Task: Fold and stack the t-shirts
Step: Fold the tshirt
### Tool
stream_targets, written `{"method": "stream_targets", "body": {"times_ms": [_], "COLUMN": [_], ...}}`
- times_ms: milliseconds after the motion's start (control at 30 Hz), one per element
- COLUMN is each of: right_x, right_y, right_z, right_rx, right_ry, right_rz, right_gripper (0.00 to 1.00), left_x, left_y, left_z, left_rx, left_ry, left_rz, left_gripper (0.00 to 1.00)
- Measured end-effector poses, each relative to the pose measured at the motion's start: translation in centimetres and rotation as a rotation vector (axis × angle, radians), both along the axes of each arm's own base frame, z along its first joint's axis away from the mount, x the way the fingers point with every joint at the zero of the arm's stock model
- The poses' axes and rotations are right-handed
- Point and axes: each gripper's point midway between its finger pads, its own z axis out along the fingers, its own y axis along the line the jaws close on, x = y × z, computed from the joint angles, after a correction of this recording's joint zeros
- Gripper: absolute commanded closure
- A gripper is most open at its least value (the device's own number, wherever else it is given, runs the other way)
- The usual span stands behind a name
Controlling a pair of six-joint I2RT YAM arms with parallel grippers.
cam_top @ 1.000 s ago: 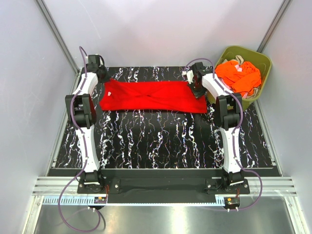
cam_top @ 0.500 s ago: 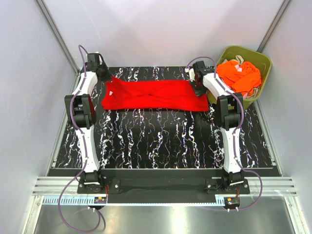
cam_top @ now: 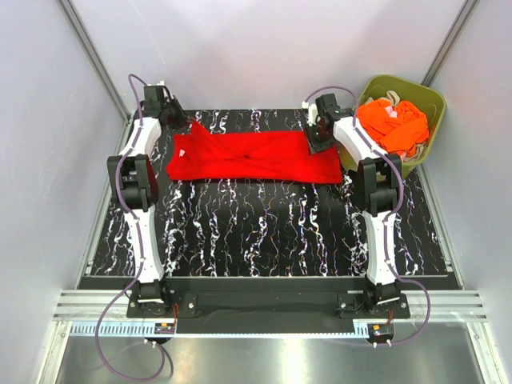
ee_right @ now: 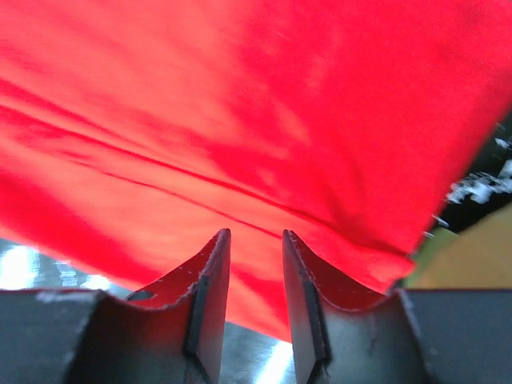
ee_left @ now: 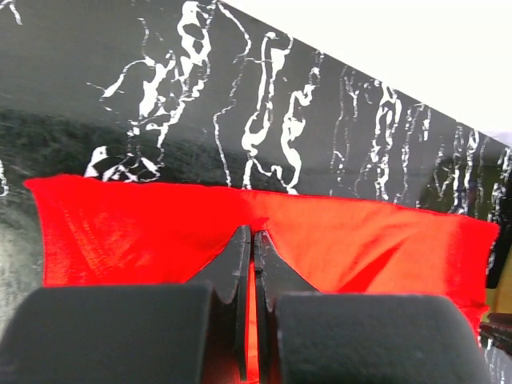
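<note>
A plain red t-shirt (cam_top: 248,156), folded into a long strip, lies across the far part of the table. My left gripper (cam_top: 182,126) is shut on its far left corner, which stands a little raised. In the left wrist view the red cloth (ee_left: 144,232) is pinched between the closed fingers of that gripper (ee_left: 253,234). My right gripper (cam_top: 318,144) hovers over the strip's right end. From its wrist camera the gripper (ee_right: 254,234) stands open just above the red cloth (ee_right: 240,104), with nothing between the fingers. Orange t-shirts (cam_top: 392,128) lie heaped in the bin.
The olive-green bin (cam_top: 436,108) stands at the back right, on the table and close to my right arm. A bit of beige cloth (cam_top: 390,98) shows behind the orange heap. Grey walls close in the table on three sides.
My right gripper has opened and let go of the shirt's right end, which now lies flat. The left gripper has drawn its corner up and slightly right.
</note>
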Motion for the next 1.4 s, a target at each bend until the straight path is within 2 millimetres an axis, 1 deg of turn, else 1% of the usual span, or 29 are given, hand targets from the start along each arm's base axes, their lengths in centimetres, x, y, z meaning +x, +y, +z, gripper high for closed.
{"method": "stream_targets", "body": {"times_ms": [100, 200, 300, 400, 467, 567, 633, 700, 767, 833, 900, 967, 1000, 1067, 1133, 1167, 1233, 1300, 1333, 1400], "right_x": [-0.1, -0.7, -2.2, -4.4, -5.4, -6.5, -6.8, -7.1, -7.7, -8.1, -8.4, -8.5, -8.5, -8.4, -8.1, -8.0, -8.0, -8.2, -8.5, -9.4], "right_y": [2.2, 4.8, 7.0, 8.6, 9.3, 9.5, 9.6, 9.5, 9.5, 9.6, 9.8, 10.0, 10.1, 10.2, 10.3, 10.4, 10.7, 11.1, 11.2, 11.1], "right_z": [1.2, 2.3, 3.1, 3.7, 4.2, 5.4, 6.0, 6.6, 7.2, 7.6, 7.9, 8.0, 8.0, 8.0, 8.1, 8.1, 8.0, 7.8, 7.5, 6.8], "right_rx": [0.052, 0.096, 0.135, 0.166, 0.188, 0.217, 0.225, 0.234, 0.241, 0.247, 0.251, 0.26, 0.264, 0.264, 0.256, 0.247, 0.228, 0.212, 0.21, 0.199], "right_ry": [-0.021, -0.042, -0.043, -0.029, -0.027, -0.035, -0.046, -0.055, -0.064, -0.072, -0.076, -0.075, -0.074, -0.074, -0.086, -0.094, -0.108, -0.115, -0.113, -0.095], "right_rz": [0.019, 0.046, 0.075, 0.099, 0.106, 0.102, 0.099, 0.097, 0.099, 0.104, 0.108, 0.099, 0.09, 0.045, -0.001, -0.022, -0.054, -0.076, -0.087, -0.11], "right_gripper": [0.58, 0.57, 0.56, 0.56, 0.56, 0.56, 0.56, 0.56, 0.56, 0.55, 0.55, 0.55, 0.55, 0.55, 0.55, 0.55, 0.55, 0.55, 0.55, 0.55], "left_x": [-0.1, -1.1, -3.0, -4.6, -6.0, -7.5, -7.9, -7.8, -7.3, -6.6, -5.5, -4.8, -4.6, -4.5, -4.9, -5.4, -7.5, -9.9, -11.2, -12.9], "left_y": [-0.3, -0.3, -0.3, -0.3, -0.2, -0.1, 0.3, 0.8, 1.3, 1.7, 2.0, 2.2, 2.2, 2.2, 2.4, 2.6, 3.0, 3.5, 3.8, 3.9], "left_z": [-0.5, -2.0, -3.9, -4.9, -5.2, -4.9, -4.3, -3.6, -3.0, -2.0, -0.3, 0.8, 1.2, 1.2, 0.4, -0.2, -1.9, -3.2, -3.4, -2.6], "left_rx": [-0.014, -0.018, -0.015, -0.014, -0.011, 0.0, 0.023, 0.054, 0.081, 0.097, 0.097, 0.093, 0.09, 0.086, 0.093, 0.103, 0.13, 0.169, 0.193, 0.23], "left_ry": [0.011, 0.059, 0.146, 0.206, 0.242, 0.267, 0.266, 0.247, 0.224, 0.201, 0.156, 0.122, 0.11, 0.106, 0.128, 0.145, 0.212, 0.28, 0.307, 0.318], "left_rz": [0.006, 0.01, 0.019, 0.024, 0.029, 0.039, 0.053, 0.06, 0.061, 0.065, 0.07, 0.077, 0.078, 0.08, 0.088, 0.101, 0.13, 0.159, 0.17, 0.173], "left_gripper": [1.0, 0.97, 0.98, 0.98, 0.99, 0.99, 0.99, 0.97, 0.99, 0.99, 0.9, 0.77, 0.76, 0.73, 0.66, 0.63, 0.54, 0.53, 0.52, 0.5]}}
